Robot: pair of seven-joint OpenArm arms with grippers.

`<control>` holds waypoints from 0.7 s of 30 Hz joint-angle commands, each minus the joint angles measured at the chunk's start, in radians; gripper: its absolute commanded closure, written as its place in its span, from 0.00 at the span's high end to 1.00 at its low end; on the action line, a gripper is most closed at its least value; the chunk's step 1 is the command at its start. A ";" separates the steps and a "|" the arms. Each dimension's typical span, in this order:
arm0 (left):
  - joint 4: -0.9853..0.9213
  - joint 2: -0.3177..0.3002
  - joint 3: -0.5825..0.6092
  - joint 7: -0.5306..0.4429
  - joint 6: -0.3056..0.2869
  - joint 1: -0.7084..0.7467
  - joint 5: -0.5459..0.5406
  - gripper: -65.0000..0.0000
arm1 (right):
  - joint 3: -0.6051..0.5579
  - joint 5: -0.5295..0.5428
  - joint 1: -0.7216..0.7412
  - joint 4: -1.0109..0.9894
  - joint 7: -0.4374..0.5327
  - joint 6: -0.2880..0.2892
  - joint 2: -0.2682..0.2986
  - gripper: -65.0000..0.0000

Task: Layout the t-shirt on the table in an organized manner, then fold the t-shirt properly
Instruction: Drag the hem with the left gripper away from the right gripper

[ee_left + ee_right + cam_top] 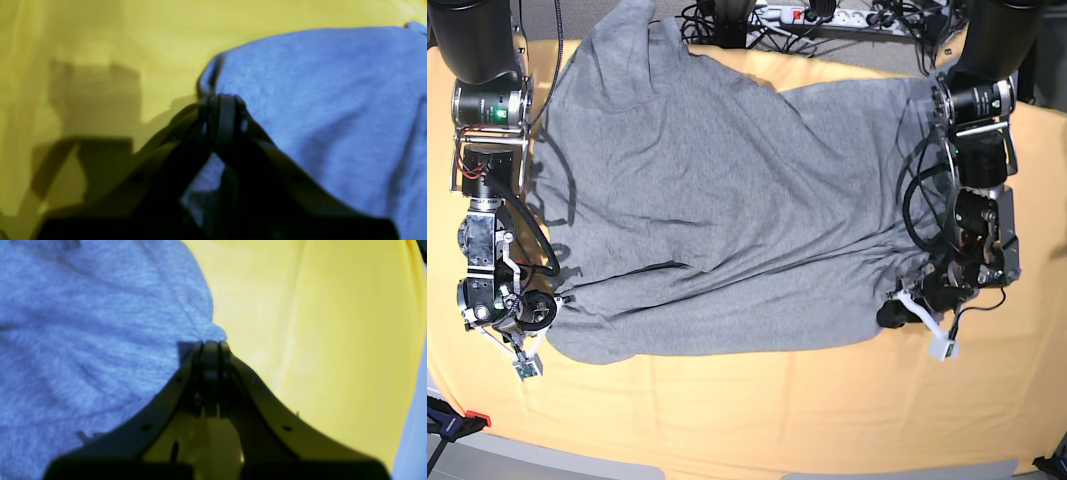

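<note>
So the heather-grey short-sleeved cotton t-shirt (pixel 717 210) is lying spread across the middle of the wide tabletop (pixel 757 410) with its pale yellow-orange cloth, plain side up as far as I can tell, since no lettering is showing. It's mostly opened out but rumpled, with long wrinkles running across the body and a bunched bit hanging over the tabletop's far edge.

Both arms are working the shirt's near edge, one at each side. The left claw (pixel 223 100) is pressed together, pinching a fold of the grey fabric right at the shirt's edge, with bare yellow cloth just beside it. The right claw (pixel 210 344) is doing the same on the opposite side, fingers closed on a little corner of the shirt, yellow cloth beyond it.

My read is that this is the layout step, not the fold yet: they're holding the two ends of one edge so they can tension and flatten it.

Tips for doing it well, imo:
- pull both ends apart evenly so the edge goes straight, not slanted
- keep the lift low, just enough to let wrinkles slide out instead of dragging the whole shirt
- draw the shirt toward the tabletop's near edge a bit so the far bunched part comes back onto the tabletop
- don't let go until the cloth is lying flat, or the pinched corners will spring back into puckers
</note>
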 commanded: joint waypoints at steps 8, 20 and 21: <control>0.019 -0.009 -0.002 -0.015 -0.063 -0.137 -0.084 0.00 | 0.005 -0.004 0.036 0.017 0.034 0.000 0.015 0.00; 0.019 -0.111 -0.001 0.006 0.089 -0.164 -0.084 0.70 | 0.005 -0.031 0.036 0.017 0.067 -0.090 0.015 0.00; 0.019 -0.111 -0.001 0.008 0.101 -0.161 -0.078 0.71 | 0.005 -0.030 0.037 0.017 0.068 -0.103 0.014 0.00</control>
